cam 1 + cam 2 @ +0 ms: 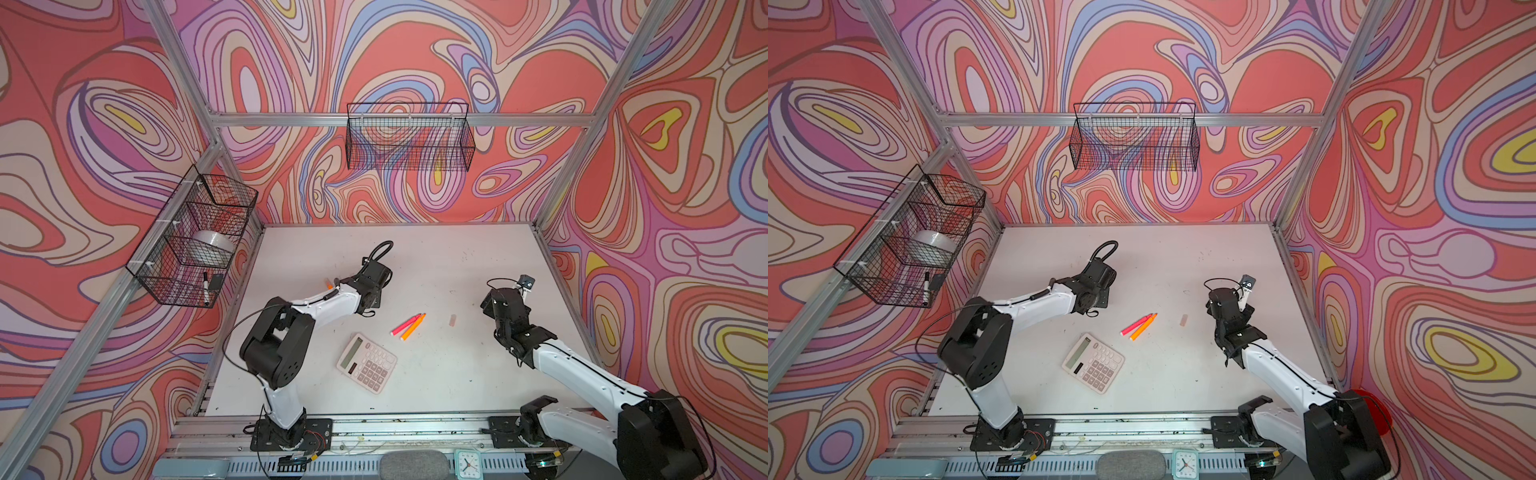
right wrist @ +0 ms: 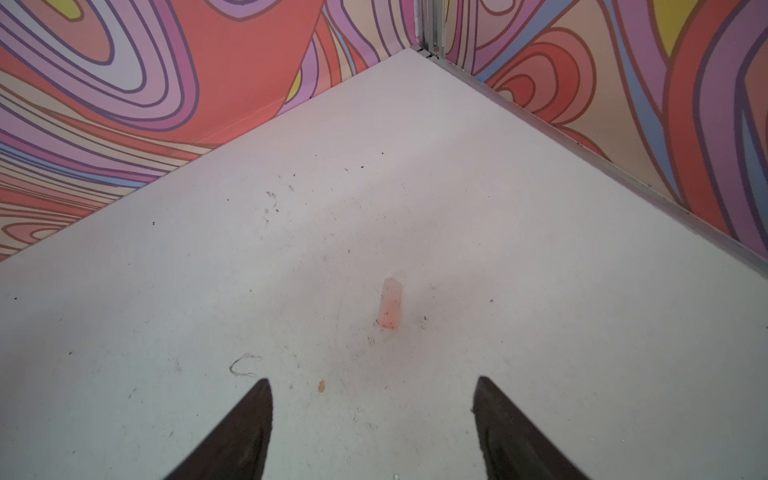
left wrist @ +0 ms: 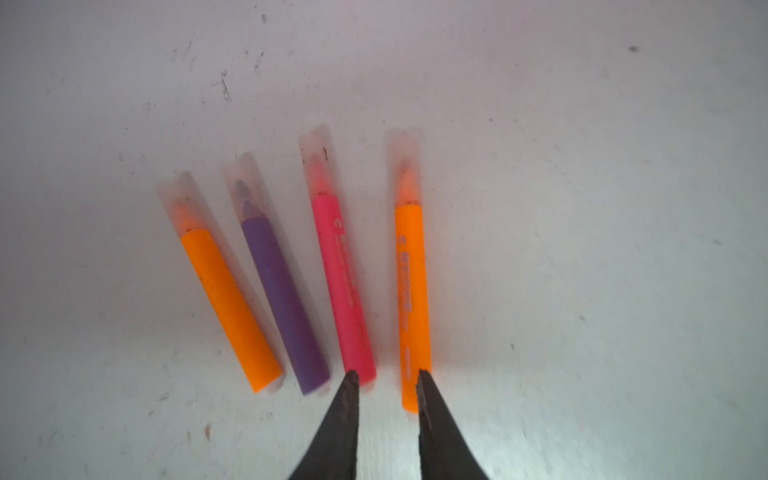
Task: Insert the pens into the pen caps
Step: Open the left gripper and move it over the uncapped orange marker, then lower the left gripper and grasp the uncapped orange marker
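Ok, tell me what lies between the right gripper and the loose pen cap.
Nothing. In the right wrist view, only bare, scuffed table lies between the open right gripper and the pen cap.

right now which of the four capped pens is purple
The purple pen, lying between an orange pen and the pink pen; the fourth is orange too.

The scuffed white surface carries a calculator near the front. An uncapped pink pen and an uncapped orange pen lie side by side, with a loose pen cap apart to their right. The left wrist view shows four capped ones fanned out: a capped orange pen, a purple pen, a capped pink pen and another orange pen.
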`<action>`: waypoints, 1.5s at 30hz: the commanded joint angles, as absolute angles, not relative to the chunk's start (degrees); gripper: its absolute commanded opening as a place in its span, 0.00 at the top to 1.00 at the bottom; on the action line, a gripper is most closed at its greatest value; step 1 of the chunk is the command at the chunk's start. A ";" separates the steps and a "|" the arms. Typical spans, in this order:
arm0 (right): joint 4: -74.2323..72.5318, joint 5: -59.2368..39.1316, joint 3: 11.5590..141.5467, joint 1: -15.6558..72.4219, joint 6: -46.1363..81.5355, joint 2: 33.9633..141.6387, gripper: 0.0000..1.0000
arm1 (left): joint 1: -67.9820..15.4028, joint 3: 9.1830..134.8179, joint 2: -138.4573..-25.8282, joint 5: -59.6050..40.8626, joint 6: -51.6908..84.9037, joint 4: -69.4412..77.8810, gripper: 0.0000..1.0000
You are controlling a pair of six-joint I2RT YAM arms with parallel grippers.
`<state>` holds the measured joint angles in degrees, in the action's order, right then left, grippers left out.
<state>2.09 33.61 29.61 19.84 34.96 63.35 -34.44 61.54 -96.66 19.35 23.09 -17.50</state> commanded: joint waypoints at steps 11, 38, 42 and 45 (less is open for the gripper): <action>1.93 32.81 29.28 19.49 34.66 63.81 0.23 | -53.84 51.42 -85.69 12.82 20.00 -12.04 0.73; 1.32 31.55 29.40 19.51 34.19 64.47 0.23 | -55.25 58.60 -102.47 13.53 21.76 -11.32 0.69; 1.49 31.33 29.92 19.51 34.06 65.25 0.24 | -55.20 60.19 -104.50 14.56 21.58 -12.70 0.68; 1.41 31.14 29.80 19.51 33.92 65.14 0.24 | -55.23 60.86 -105.83 13.82 21.62 -12.65 0.68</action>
<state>2.04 31.51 29.61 19.84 34.54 64.84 -55.09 59.37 -104.42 13.32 21.23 -11.00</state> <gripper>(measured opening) 0.763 0.316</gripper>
